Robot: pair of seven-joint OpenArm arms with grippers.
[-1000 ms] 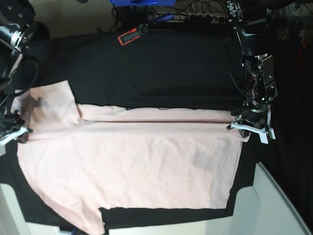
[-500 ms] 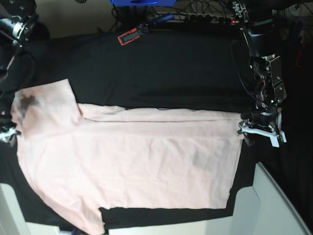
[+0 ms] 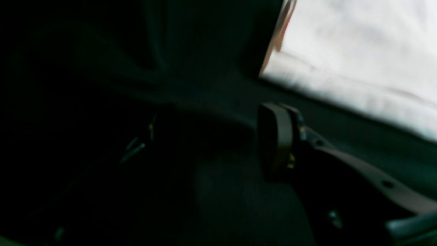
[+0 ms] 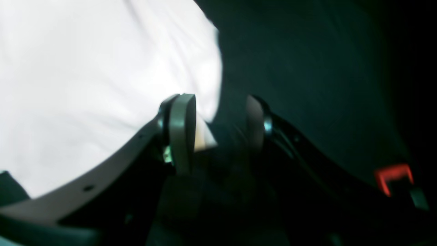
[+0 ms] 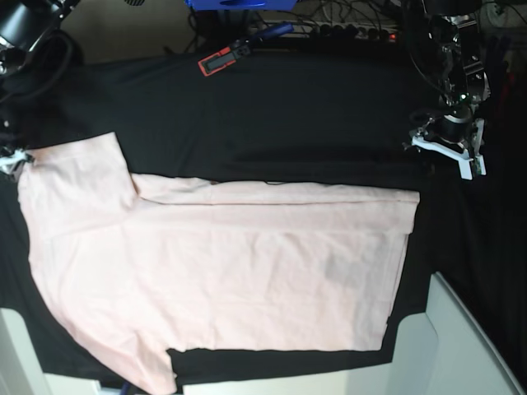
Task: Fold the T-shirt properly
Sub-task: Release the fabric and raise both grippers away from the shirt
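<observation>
Left gripper [image 5: 447, 151] open and empty, above the table cover [image 5: 272, 115] beyond the T-shirt's [image 5: 222, 271] hem. Right gripper [image 4: 218, 131] open and empty, at the sleeve edge. T-shirt lies flat.

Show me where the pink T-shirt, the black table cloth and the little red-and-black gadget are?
Pale pink cotton T-shirt [image 5: 247, 271]: base view, middle of its body.
Black cloth table cover [image 5: 288, 115]: base view, bare stretch above the shirt.
Small red-and-black flat gadget [image 5: 221, 60]: base view, its middle, at the table's far edge.

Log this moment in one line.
shirt: flat, one long edge folded | left claw: open, off shirt | right claw: open, at shirt edge
</observation>
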